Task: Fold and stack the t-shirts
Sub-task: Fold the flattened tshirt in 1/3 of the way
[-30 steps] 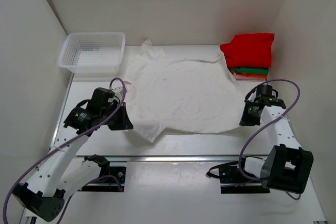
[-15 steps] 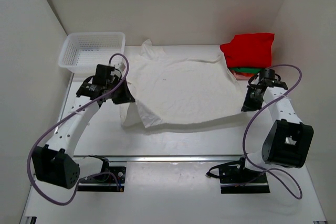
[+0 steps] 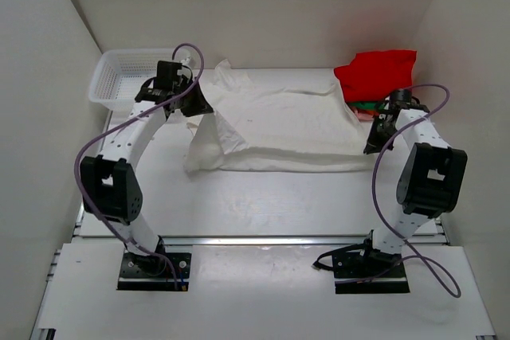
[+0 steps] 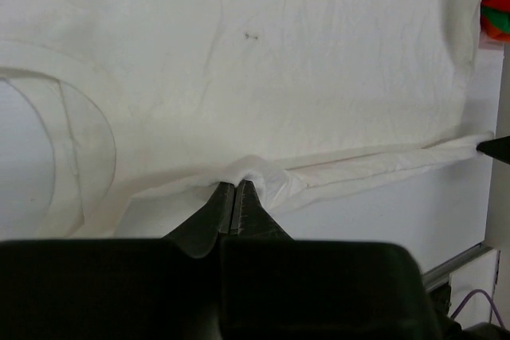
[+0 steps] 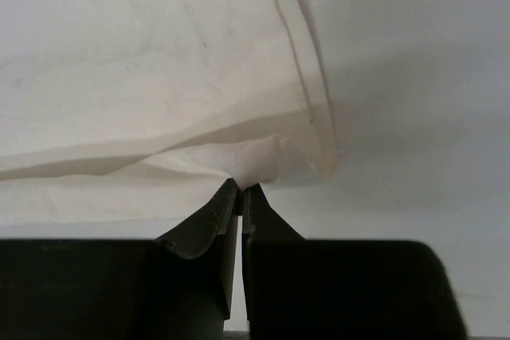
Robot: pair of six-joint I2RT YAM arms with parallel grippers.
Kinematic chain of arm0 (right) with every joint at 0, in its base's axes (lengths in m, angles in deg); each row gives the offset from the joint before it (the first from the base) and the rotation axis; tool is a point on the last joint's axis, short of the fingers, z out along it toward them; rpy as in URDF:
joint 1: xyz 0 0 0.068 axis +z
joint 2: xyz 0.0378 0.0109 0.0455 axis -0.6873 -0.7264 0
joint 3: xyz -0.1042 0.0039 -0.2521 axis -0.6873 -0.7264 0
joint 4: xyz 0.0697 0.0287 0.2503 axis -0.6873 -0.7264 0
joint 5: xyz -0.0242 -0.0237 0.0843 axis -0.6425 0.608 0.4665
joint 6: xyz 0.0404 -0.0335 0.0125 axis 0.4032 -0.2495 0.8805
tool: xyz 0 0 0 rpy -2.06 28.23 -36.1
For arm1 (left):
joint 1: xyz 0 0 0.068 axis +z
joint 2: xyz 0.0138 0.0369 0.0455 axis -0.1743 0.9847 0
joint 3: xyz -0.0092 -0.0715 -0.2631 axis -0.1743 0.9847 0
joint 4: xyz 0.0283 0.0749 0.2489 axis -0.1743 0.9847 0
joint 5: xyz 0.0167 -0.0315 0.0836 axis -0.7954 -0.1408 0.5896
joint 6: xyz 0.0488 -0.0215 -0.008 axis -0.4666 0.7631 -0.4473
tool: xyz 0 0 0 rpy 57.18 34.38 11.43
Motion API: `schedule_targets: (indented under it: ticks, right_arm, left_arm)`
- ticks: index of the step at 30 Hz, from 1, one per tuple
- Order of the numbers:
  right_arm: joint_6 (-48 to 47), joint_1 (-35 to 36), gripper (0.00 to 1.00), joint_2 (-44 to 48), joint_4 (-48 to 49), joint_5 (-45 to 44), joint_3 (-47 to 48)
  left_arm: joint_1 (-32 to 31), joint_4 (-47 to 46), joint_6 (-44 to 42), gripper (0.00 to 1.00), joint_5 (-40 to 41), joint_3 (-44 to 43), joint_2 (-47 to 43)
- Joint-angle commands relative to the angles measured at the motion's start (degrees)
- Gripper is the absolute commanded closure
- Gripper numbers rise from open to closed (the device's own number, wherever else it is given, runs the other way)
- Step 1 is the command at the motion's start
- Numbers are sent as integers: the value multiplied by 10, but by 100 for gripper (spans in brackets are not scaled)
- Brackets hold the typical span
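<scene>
A wrinkled cream t-shirt (image 3: pixel 279 129) lies spread across the middle of the table, its near part doubled back over itself. My left gripper (image 3: pixel 199 107) is shut on the shirt's left edge (image 4: pixel 255 171), near the basket. My right gripper (image 3: pixel 371 147) is shut on the right edge (image 5: pixel 259 161), where the cloth bunches at the fingertips. A folded pile sits at the back right: a red t-shirt (image 3: pixel 378 75) on top, green (image 3: pixel 382 107) and salmon-pink (image 3: pixel 368 115) edges showing beneath it.
A white mesh basket (image 3: pixel 119 77) stands at the back left, just beyond my left arm. White walls close in the table on the left, back and right. A metal rail (image 3: pixel 263 239) runs along the near edge.
Both grippers have carried the shirt's near edge away from me toward the back, folding only a near strip back over the shirt. The left arm has swung up beside the basket.
</scene>
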Motion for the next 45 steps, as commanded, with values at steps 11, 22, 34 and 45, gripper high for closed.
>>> schedule_targets:
  ticks: [11,22,34,45]
  right_arm:
    - [44,13,73,-106,59,-40,137]
    - [67,2,62,16,77,-52,-20]
    - [52,-3,61,69,81,-38,-78]
    - [48,1,61,53,96,-30,-97]
  left_arm:
    - [35,-84,32,74,35,-113,140]
    - [30,50,-31,37,61,26,-22]
    - [-7,-74,67,35,210,441,-300]
    - [19,-205,173,36,260,510,-313]
